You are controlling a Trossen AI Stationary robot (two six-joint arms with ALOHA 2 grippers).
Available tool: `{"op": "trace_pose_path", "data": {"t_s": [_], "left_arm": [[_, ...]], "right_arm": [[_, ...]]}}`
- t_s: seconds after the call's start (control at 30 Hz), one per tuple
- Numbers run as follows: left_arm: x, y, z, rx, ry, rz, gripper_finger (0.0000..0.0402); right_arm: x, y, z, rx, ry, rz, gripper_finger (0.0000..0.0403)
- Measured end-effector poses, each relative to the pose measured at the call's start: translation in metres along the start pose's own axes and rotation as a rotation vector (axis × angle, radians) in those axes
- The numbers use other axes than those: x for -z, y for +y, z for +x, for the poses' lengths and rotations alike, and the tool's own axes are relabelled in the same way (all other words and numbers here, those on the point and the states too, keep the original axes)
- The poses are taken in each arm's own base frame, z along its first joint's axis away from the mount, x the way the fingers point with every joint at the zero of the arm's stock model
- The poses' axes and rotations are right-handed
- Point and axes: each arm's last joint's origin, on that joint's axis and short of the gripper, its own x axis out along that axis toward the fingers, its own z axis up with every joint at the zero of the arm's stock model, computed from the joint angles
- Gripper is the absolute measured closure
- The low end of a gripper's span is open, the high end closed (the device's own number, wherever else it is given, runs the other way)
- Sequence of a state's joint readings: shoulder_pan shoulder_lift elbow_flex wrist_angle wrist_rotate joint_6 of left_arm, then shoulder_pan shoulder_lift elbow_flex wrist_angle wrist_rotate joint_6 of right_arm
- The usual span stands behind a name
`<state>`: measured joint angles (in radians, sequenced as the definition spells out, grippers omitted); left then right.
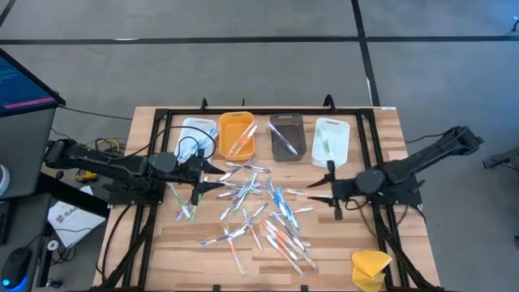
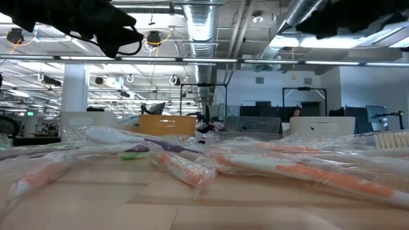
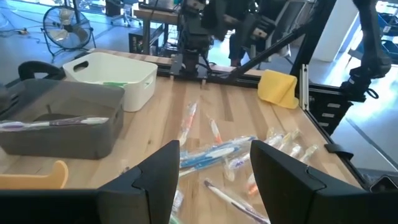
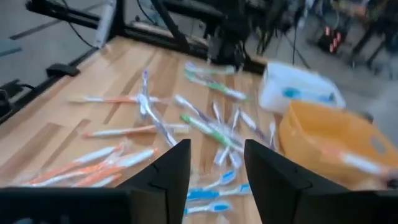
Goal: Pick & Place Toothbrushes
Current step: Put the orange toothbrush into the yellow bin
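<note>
Toothbrushes [image 1: 255, 207] lie scattered in a loose heap across the middle of the desk [image 1: 162, 239], between the two arms, and spread toward its near edge. We count blue, green, orange-pink and clear handles, many in clear wrappers.

Four trays sit in a row at the far side of the heap: a white tray [image 1: 197, 135], an orange tray [image 1: 236, 134], a brown tray [image 1: 285, 136] and a second white tray [image 1: 331, 138]. The orange one holds at least one brush, the brown one a pale brush, and the second white tray a green one. The contents of the first white tray we cannot make out.

Left pincer [image 1: 212, 183] hovers over the left fringe of the heap, released, nothing between its fingers. In its wrist view the fingers [image 3: 158, 174] stand apart, with blue brushes [image 3: 214, 152] lying on the desk just beyond the gap.

Right pincer [image 1: 318, 189] hovers at the right fringe of the heap, near the second white tray, also released and empty. Its wrist view shows the gap above blue brushes [image 4: 214, 193], with the heap fanned out ahead.

A yellow lump [image 1: 370, 266] rests at the desk's near right corner, well apart from the brushes.
</note>
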<state>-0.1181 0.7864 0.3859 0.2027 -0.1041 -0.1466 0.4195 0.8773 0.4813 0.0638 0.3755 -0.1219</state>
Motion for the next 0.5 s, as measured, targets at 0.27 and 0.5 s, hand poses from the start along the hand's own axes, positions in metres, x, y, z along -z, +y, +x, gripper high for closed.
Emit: {"op": "trace_pose_path", "data": {"t_s": [0.27, 0.5], "left_arm": [[0.0, 0.0, 0.0, 0.006, 0.003, 0.034, 0.0211], [0.0, 0.0, 0.0, 0.005, 0.003, 0.06, 0.0211]], "right_arm": [[0.011, 0.0, 0.024, 0.032, 0.202, 0.173, 0.0279], [0.027, 0.003, 0.035, 0.071, 0.331, 0.306, 0.0266]]}}
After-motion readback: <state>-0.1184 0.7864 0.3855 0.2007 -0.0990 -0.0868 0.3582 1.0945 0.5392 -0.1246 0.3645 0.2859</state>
